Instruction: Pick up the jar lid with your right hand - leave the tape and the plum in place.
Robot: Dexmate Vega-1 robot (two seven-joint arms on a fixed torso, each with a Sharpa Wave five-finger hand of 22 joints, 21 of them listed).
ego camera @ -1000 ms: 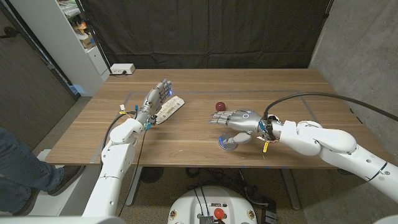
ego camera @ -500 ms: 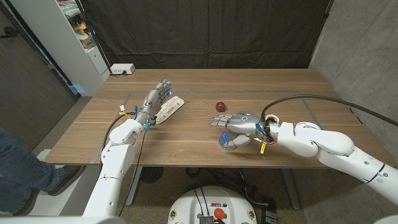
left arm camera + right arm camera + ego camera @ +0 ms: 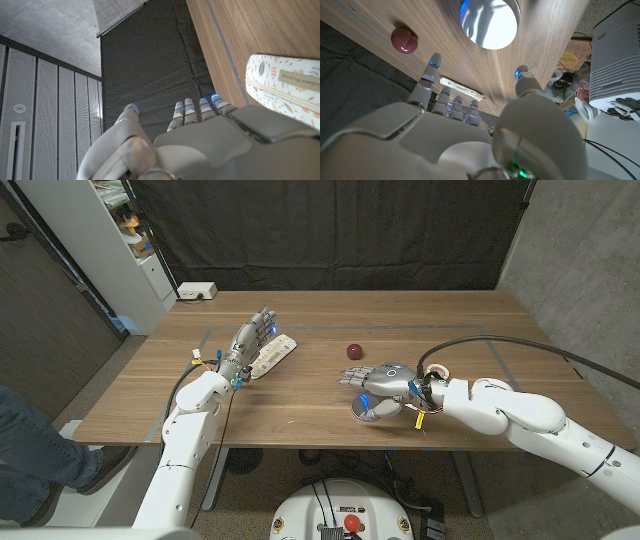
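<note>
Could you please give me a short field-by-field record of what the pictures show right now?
surface: wooden table
target: round shiny metal jar lid, near front edge
right hand: over the lid, fingers spread, not gripping it
left hand: holds nothing, beside a white floral patterned pouch
small dark red plum: on the table, beyond the right hand, untouched
lid lifted: not yet

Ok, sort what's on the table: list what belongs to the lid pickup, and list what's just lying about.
Part of the job:
jar lid, near the table's front edge
right hand, above the lid, not yet holding it
plum, to be left in place

Just lying about:
patterned pouch, beside the left hand
white box at the far edge

Tape lines can be made out on the table.
</note>
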